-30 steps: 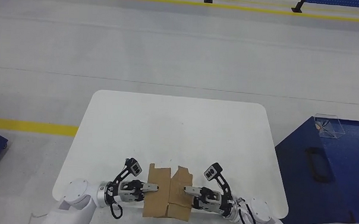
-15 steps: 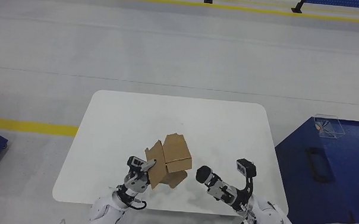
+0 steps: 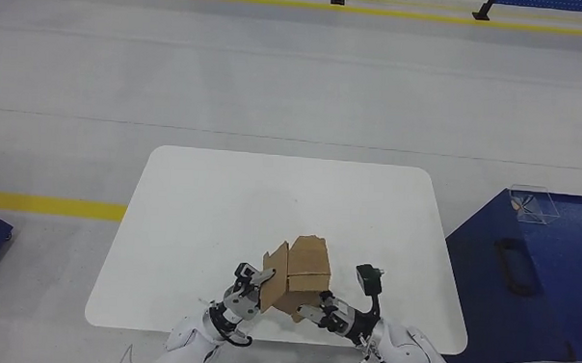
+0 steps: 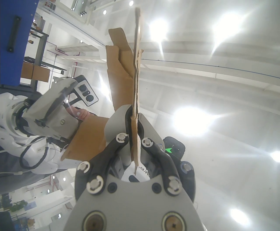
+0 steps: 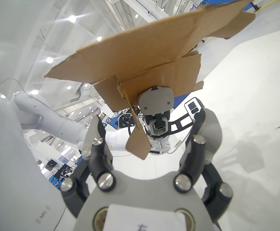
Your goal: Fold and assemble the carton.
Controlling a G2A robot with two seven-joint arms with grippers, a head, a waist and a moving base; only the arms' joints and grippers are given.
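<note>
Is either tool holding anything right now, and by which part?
The left tool pinches the carton by one panel's edge. The right tool is open, holding nothing.

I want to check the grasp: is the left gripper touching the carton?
Touching. The left wrist view shows the left gripper shut on a carton panel, both fingers pressed against it.

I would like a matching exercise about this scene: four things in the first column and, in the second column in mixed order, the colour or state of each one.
Column one:
1. carton
2. left gripper
3. right gripper
4. table

Column two:
A. open, with a flap of the carton hanging close to it
B. white, with rounded corners
C. brown, partly unfolded
D. shut on an edge of the carton

Right pairs: 1-C; 2-D; 3-A; 4-B.
</note>
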